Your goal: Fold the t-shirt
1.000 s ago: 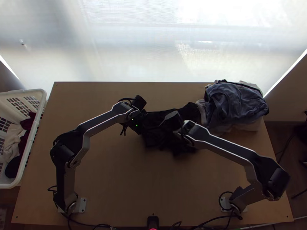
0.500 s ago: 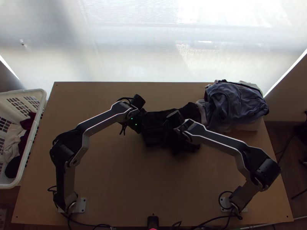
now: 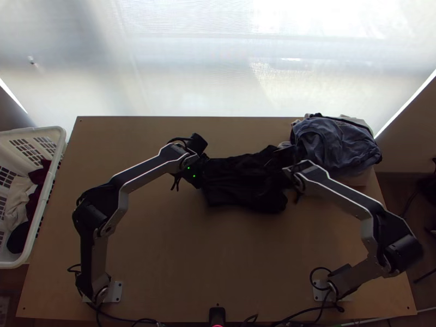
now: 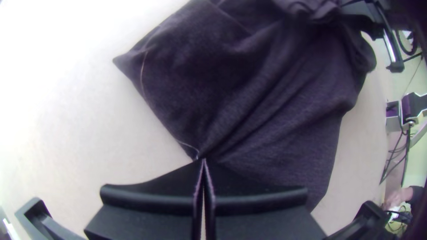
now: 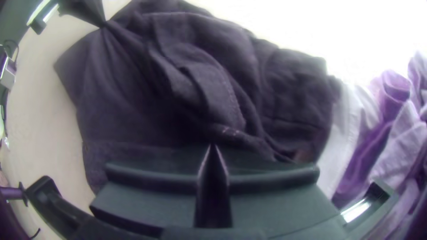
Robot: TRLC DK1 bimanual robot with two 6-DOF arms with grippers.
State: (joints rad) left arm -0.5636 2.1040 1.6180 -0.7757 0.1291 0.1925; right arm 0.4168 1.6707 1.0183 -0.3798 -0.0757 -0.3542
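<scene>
T-shirt [image 3: 240,185], dark and rumpled, lies mid-frame on the worktop [image 3: 218,256], its lower right part now slightly farther right. The right gripper [image 5: 212,146] has shifted toward the clothes pile [image 3: 332,143] at upper right, jaws together at the tips; I cannot tell whether they pinch cloth. The left gripper [image 4: 203,161] hasn't moved, jaws closed on an edge: likely straightening before folding.

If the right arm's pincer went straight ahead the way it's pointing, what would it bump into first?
Most likely the dark t-shirt, lying bunched right ahead of the right pincer's tips. Whether they already touch it, I can't tell for sure.
</scene>
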